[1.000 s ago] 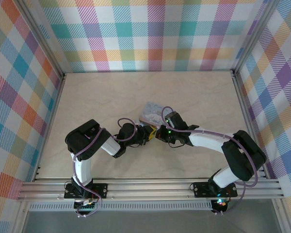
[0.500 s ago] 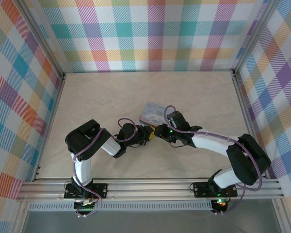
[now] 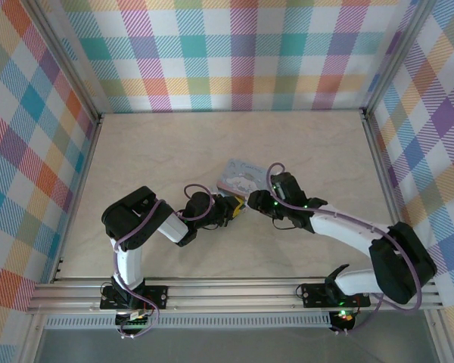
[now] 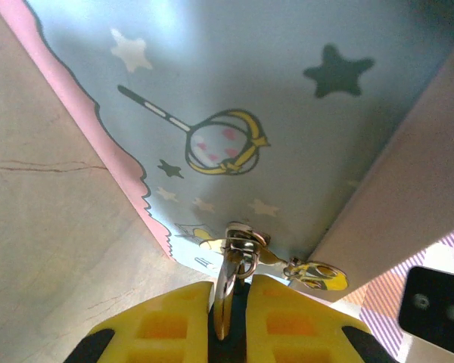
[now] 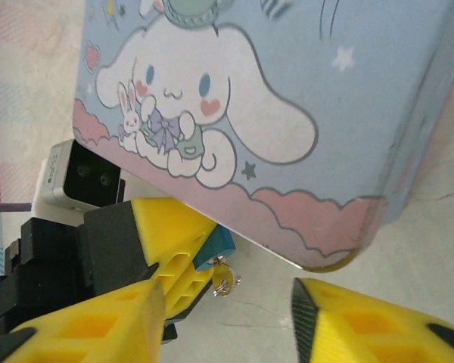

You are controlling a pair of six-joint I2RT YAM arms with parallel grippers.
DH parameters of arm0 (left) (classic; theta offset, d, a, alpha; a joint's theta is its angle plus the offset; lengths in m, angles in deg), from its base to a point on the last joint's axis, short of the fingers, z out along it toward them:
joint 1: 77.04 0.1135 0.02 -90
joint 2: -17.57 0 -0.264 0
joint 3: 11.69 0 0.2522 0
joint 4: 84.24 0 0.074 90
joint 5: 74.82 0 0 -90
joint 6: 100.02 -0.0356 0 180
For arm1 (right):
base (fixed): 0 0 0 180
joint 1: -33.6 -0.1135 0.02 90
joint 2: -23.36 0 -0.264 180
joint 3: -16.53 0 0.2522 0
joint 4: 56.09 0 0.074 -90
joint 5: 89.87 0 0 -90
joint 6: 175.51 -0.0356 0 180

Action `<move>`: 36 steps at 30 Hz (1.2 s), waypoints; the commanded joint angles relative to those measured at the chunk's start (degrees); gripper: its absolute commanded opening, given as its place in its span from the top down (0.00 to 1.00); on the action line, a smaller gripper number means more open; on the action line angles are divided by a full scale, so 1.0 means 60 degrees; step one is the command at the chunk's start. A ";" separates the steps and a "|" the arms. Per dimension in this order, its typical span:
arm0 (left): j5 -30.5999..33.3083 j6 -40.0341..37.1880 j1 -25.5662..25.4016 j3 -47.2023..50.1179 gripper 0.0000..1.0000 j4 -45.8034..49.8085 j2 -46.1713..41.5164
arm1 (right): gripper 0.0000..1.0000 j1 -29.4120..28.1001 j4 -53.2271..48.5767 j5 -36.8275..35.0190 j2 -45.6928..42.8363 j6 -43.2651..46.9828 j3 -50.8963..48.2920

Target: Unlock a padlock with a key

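In the top external view, the left gripper (image 3: pixel 232 209) and the right gripper (image 3: pixel 253 204) are meeting near the middle of the counter (image 3: pixel 159 144), with the pale blue tin (image 3: pixel 240 175) lying just at twelve o'clock of them. In the left wrist view, the yellow fingers are pressing together on the padlock (image 4: pixel 225 302), of which a thin silvery bar is showing, probably the shackle. The small key (image 4: pixel 315 274) is sitting at about four o'clock of the bar's top, close against the tin's edge. In the right wrist view, the right gripper's fingers are standing apart around nothing. At twelve o'clock of them the blue body is peeking out beside the left gripper's finger, with the key hanging just under it; I cannot tell whether it is seated in the lock. The likely trouble is a regrasp nudging the tin or twisting the padlock in its thin hold, dropping the key.
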 commanded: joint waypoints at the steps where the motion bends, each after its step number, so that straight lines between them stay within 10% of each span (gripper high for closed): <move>1: 0.0014 0.0020 -0.0169 0.0027 1.00 0.0214 -0.0181 | 0.43 0.0105 -0.0496 -0.0681 -0.0726 0.1089 0.0050; 13: -0.0161 -0.0038 -0.0170 -0.0076 1.00 0.0435 -0.0240 | 0.00 0.0281 -0.0783 -0.2429 -0.2853 0.3922 -0.0041; 36: -0.0249 -0.0209 -0.0166 -0.0204 1.00 0.0985 -0.0551 | 0.00 0.0225 0.0389 -0.0635 -0.3284 1.3366 -0.0867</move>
